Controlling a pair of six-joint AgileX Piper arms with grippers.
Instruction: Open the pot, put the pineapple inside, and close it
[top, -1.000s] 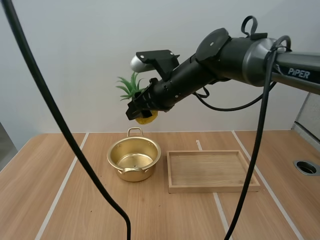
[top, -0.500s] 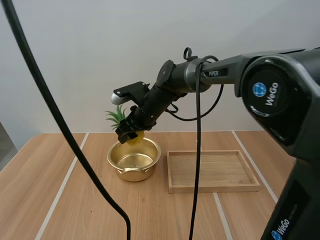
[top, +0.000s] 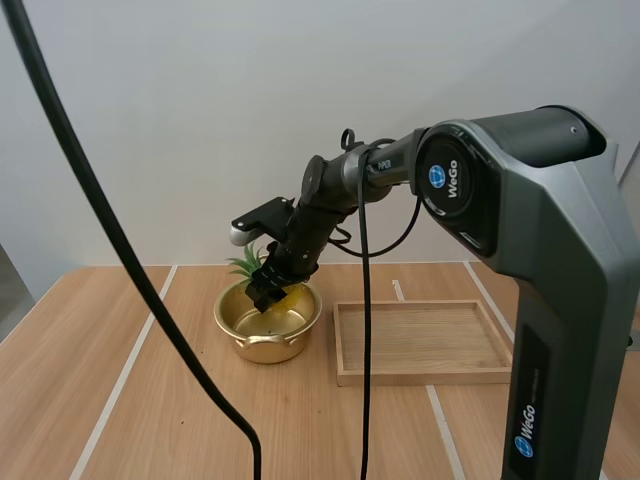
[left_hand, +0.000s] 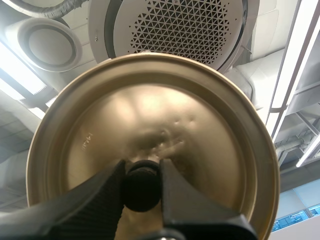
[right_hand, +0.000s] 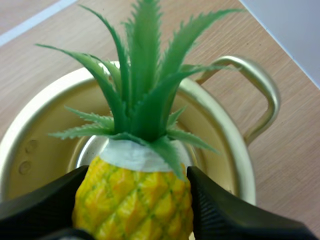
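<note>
Steeply angled, right gripper (top: 264, 296) holds pineapple (right_hand: 133, 199) over pot (top: 270, 350).

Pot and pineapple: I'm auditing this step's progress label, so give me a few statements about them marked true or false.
1. The right gripper pinches the pineapple over the pot. True.
2. The lid sits on the pot. False: the left gripper holds it by its knob.
3. The pineapple lies in the wooden tray. False: it is in the right gripper, above the pot.
4. In the high view the wooden tray lies right of the pot. True.
</note>
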